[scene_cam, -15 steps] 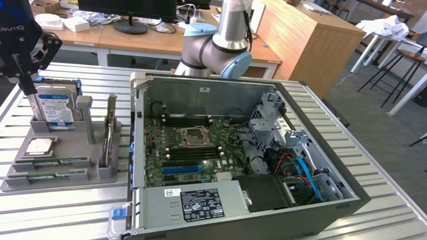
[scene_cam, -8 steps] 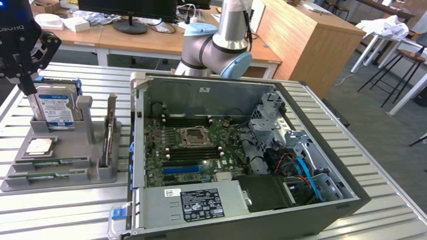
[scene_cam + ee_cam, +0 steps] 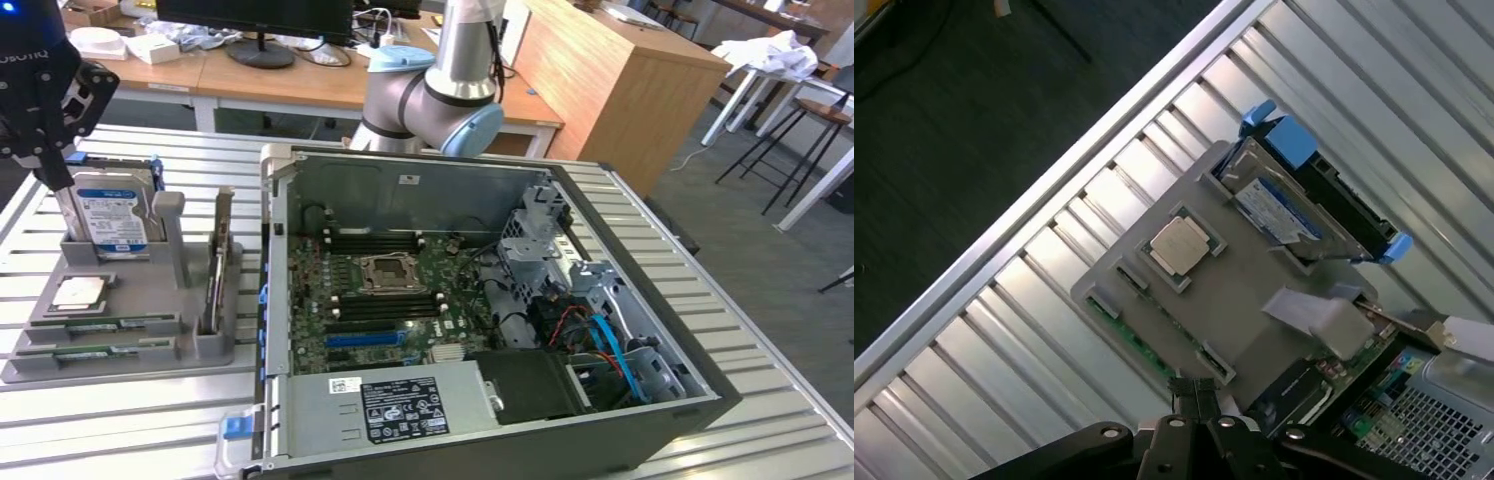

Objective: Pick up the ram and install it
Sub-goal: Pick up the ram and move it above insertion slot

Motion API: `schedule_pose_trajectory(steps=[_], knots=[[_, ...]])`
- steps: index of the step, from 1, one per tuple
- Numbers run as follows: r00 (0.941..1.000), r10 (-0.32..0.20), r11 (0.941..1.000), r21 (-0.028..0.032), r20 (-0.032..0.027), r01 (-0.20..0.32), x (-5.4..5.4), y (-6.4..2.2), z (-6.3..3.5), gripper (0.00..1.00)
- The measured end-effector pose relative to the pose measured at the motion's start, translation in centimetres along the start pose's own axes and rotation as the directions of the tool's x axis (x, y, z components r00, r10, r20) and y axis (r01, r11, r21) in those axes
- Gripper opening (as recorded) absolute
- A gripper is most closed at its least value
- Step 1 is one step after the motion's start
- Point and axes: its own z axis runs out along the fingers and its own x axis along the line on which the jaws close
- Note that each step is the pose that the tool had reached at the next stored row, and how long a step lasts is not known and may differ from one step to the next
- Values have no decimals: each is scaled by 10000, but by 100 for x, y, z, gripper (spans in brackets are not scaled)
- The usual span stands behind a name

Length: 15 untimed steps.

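Overhead, the hand (image 3: 1194, 400) hovers clenched (empty) above the ram (image 3: 1135, 340) in its tray (image 3: 1249, 325).

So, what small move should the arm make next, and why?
Probably open the gripper: its jaws look shut above the grey holder, while the ram lies untouched in its slot there.
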Motion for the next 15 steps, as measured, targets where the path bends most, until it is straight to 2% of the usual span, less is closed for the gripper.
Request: schedule_pose_trajectory(steps=[7, 15], knots=[[9953, -965, 9953, -24, -42, 965, 0, 0, 2, 10], [9801, -1985, 9801, -55, -83, 1984, 0, 0, 4, 10]])
